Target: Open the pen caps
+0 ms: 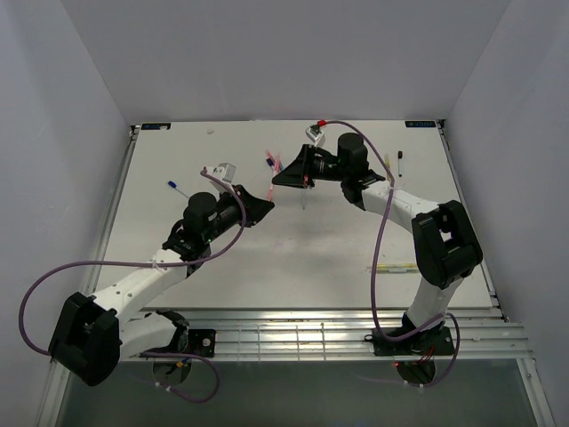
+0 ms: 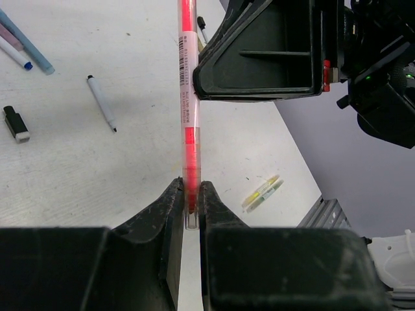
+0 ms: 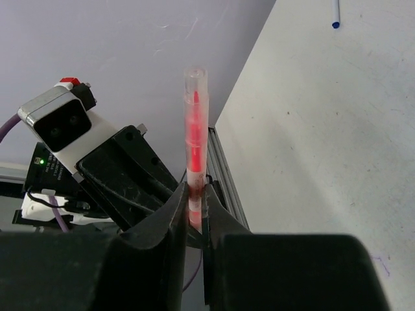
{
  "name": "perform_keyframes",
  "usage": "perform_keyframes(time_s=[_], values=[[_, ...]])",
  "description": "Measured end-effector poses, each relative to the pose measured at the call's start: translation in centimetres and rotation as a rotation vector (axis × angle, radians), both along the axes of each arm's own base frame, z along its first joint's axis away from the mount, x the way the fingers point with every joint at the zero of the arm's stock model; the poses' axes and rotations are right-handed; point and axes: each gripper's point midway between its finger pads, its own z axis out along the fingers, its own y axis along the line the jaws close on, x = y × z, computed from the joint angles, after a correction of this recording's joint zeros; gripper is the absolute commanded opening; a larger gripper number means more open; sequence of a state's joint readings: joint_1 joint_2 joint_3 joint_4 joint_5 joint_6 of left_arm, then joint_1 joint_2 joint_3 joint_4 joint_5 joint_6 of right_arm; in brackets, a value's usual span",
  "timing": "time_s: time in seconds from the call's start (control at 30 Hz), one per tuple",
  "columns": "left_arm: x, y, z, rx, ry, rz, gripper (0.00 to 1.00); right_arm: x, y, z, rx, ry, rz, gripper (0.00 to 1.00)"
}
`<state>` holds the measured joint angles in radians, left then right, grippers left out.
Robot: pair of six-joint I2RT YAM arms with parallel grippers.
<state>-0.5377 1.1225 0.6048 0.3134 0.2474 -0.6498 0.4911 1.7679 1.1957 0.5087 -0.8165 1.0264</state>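
Two grippers on one pen, held up off the table point(image 1: 267, 258)! The left gripper point(image 2: 189, 194) has its fingers pinched tight on the see-through bottom end of the pink pen point(image 2: 188, 97), and in the left wrist view the barrel runs straight up from that pinch, past the black body of the right gripper point(image 3: 194, 201) and out of the top of the picture. From the right wrist, the right gripper's fingers are clamped on the barrel lower down, and the pen stands up beyond them with its clear cap point(image 3: 195, 81) on, free in the air, red tip showing inside. The left gripper's fingers come in just beside that clamp. Down on the table, well apart from the held pen, lie a white pen point(image 2: 102, 102), a black cap point(image 2: 16, 124) and a yellow pen point(image 2: 262, 192).
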Motion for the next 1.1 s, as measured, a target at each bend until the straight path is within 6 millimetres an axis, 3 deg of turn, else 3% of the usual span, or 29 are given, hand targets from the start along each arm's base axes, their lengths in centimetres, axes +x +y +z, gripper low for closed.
perform_keyframes(time_s=[0.13, 0.27, 0.43, 0.63, 0.9, 1.1], values=[[-0.3, -0.1, 0.2, 0.002, 0.011, -0.014, 0.00, 0.2, 0.0, 0.3, 0.011, -0.009, -0.006, 0.28], [-2.3, -1.0, -1.4, 0.027, 0.084, -0.101, 0.00, 2.7, -1.0, 0.9, 0.029, -0.073, -0.117, 0.36], [-3.3, -1.2, -2.6, 0.047, 0.137, -0.139, 0.00, 3.7, -1.4, 0.3, 0.025, -0.088, -0.171, 0.33], [-3.5, -1.0, -3.1, 0.060, 0.163, -0.134, 0.00, 3.0, -0.8, -0.2, 0.010, -0.110, -0.180, 0.62], [-3.3, -0.4, -2.0, 0.053, 0.148, -0.092, 0.00, 0.6, -1.1, -2.2, -0.029, -0.101, -0.170, 0.64], [-3.1, -0.5, -1.3, 0.044, 0.137, -0.087, 0.00, -1.3, 0.2, -3.2, -0.041, -0.091, -0.123, 0.51]])
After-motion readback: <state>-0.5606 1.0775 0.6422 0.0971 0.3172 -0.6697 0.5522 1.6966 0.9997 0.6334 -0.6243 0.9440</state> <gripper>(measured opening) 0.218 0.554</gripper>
